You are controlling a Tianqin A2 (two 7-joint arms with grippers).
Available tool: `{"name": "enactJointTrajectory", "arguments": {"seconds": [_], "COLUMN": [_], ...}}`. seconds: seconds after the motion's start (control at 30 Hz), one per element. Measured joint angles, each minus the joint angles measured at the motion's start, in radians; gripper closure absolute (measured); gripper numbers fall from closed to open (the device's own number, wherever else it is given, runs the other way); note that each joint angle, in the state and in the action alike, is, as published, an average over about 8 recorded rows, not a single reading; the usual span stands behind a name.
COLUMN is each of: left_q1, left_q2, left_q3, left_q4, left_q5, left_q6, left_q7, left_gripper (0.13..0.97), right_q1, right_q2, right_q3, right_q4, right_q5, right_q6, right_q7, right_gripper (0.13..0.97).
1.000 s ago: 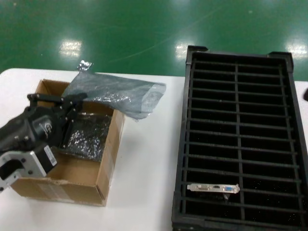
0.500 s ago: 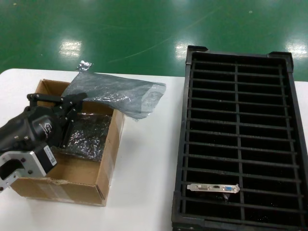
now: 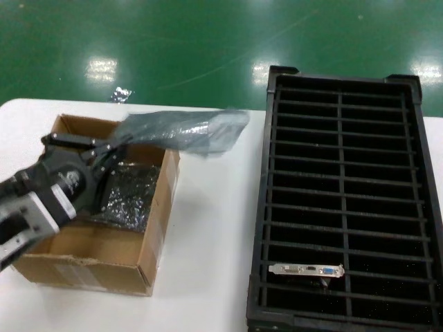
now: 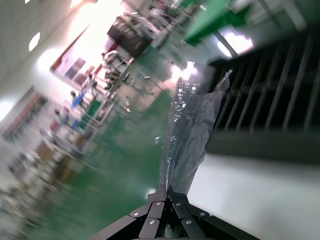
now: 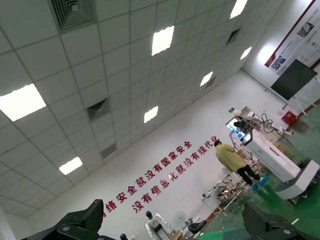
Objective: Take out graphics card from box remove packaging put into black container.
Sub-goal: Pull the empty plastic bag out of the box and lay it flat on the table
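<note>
My left gripper (image 3: 116, 146) hovers over the back of the brown box (image 3: 156, 228), shut on one end of the packaging (image 3: 183, 131). The grey-blue bag hangs in the air, stretched out flat toward the black container (image 3: 261, 207). In the left wrist view the closed fingertips (image 4: 168, 193) pinch the packaging (image 4: 192, 130), with the black container (image 4: 270, 100) beyond it. A graphics card (image 3: 306, 270) stands in a near slot of the container, silver bracket up. The right gripper (image 5: 174, 210) is out of the head view; it points at the ceiling, open and holding nothing.
Dark shiny bagged cards (image 3: 130, 194) lie inside the box under my left arm. A small crumpled shiny scrap (image 3: 122, 93) sits at the table's far edge. White tabletop (image 3: 208, 263) separates box and container. Green floor lies beyond.
The left gripper has lifted and pulled the packaging; the bag has risen off the box's rim and now stretches flatter and farther right. The card in the container has not moved.
</note>
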Motion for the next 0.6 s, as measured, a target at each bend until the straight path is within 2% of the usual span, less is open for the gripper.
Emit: {"name": "enactJointTrajectory", "arguments": {"seconds": [0.13, 0.23, 0.3, 0.47, 0.53, 0.6], "left_q1": [-0.047, -0.084, -0.109, -0.161, -0.169, -0.167], "left_q2": [0.092, 0.188, 0.264, 0.462, 0.523, 0.567], "left_q3": [-0.080, -0.148, -0.192, -0.272, -0.284, -0.281], "left_q4": [-0.016, -0.016, -0.014, -0.013, -0.015, -0.014], "left_q5": [-0.035, -0.054, -0.042, 0.069, 0.126, 0.180], "left_q6": [0.176, 0.313, 0.403, 0.613, 0.678, 0.724], "left_q7": [-0.194, -0.333, -0.422, -0.634, -0.712, -0.784], "left_gripper": [0.958, 0.958, 0.958, 0.958, 0.958, 0.958], "right_q1": [0.000, 0.000, 0.000, 0.000, 0.000, 0.000], "right_q2": [0.001, 0.001, 0.001, 0.002, 0.002, 0.002], "right_q3": [-0.001, -0.002, -0.003, -0.003, -0.004, -0.004], "right_q4": [0.000, 0.000, 0.000, 0.000, 0.000, 0.000], "right_q5": [0.001, 0.002, 0.003, 0.003, 0.004, 0.004], "right_q6": [0.000, 0.001, 0.001, 0.001, 0.001, 0.001], "right_q7": [-0.001, -0.001, -0.002, -0.002, -0.002, -0.002], "right_gripper": [0.129, 0.129, 0.129, 0.129, 0.129, 0.129]}}
